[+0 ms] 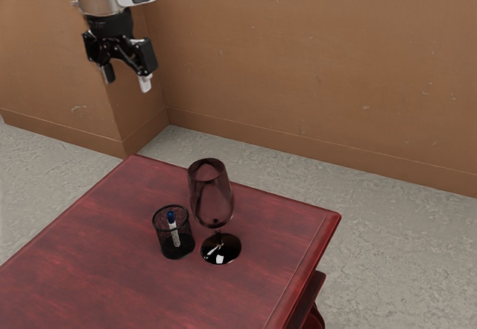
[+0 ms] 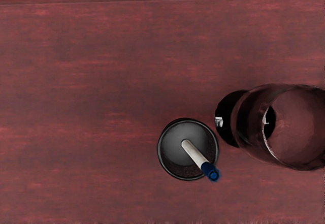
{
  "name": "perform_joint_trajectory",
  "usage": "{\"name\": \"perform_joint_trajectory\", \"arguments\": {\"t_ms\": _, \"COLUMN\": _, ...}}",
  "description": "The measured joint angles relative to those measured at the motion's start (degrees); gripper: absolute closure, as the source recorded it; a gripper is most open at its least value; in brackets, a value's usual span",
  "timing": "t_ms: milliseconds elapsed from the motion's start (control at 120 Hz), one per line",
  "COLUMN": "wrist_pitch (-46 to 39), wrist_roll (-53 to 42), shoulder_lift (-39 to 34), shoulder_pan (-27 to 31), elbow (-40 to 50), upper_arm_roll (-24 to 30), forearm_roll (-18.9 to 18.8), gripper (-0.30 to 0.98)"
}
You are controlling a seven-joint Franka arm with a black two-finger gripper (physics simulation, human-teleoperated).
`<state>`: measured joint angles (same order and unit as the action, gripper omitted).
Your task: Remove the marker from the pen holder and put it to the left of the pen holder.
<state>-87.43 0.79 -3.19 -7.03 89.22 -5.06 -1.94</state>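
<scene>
My gripper (image 1: pixel 127 83) hangs high at the upper left of the exterior view, its two fingers apart and nothing between them. Well below it on the table stands the black mesh pen holder (image 1: pixel 177 247). Inside leans a white marker (image 1: pixel 175 233) with a blue end pointing up. From above, in the wrist view, the pen holder (image 2: pixel 164 164) is round, and the marker (image 2: pixel 194 153) slants across it, its blue end over the rim.
A dark transparent wine glass (image 1: pixel 211 195) stands close beside the pen holder; its bowl (image 2: pixel 299 127) looks wide from above. Both are on the red wooden table (image 1: pixel 97 269). A brown wall (image 1: pixel 313 83) rises beyond the table.
</scene>
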Motion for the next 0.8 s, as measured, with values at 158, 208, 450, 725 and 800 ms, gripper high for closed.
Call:
{"name": "perform_joint_trajectory", "arguments": {"t_ms": 158, "wrist_pitch": 0.42, "wrist_roll": 0.34, "shoulder_lift": 0.47, "shoulder_pan": -0.30, "elbow": -0.21, "upper_arm_roll": -0.14, "forearm_roll": -0.17, "gripper": 0.00}}
{"name": "perform_joint_trajectory", "arguments": {"t_ms": 208, "wrist_pitch": 0.50, "wrist_roll": 0.50, "shoulder_lift": 2.58, "shoulder_pan": 0.24, "elbow": -3.13, "upper_arm_roll": 0.38, "forearm_roll": -1.37, "gripper": 0.00}}
{"name": "perform_joint_trajectory", "arguments": {"t_ms": 450, "wrist_pitch": -2.63, "wrist_roll": 1.28, "shoulder_lift": 21.13, "shoulder_pan": 1.75, "elbow": -12.28, "upper_arm_roll": 0.98, "forearm_roll": -6.57, "gripper": 0.00}}
{"name": "perform_joint_trajectory", "arguments": {"t_ms": 725, "wrist_pitch": -17.85, "wrist_roll": 2.19, "shoulder_lift": -1.14, "shoulder_pan": -2.99, "elbow": 24.74, "upper_arm_roll": -3.85, "forearm_roll": -9.78, "gripper": 0.00}}
{"name": "perform_joint_trajectory", "arguments": {"t_ms": 800, "wrist_pitch": -23.32, "wrist_roll": 1.80, "shoulder_lift": -5.92, "shoulder_pan": -4.54, "elbow": 34.17, "upper_arm_roll": -3.94, "forearm_roll": -12.35, "gripper": 0.00}}
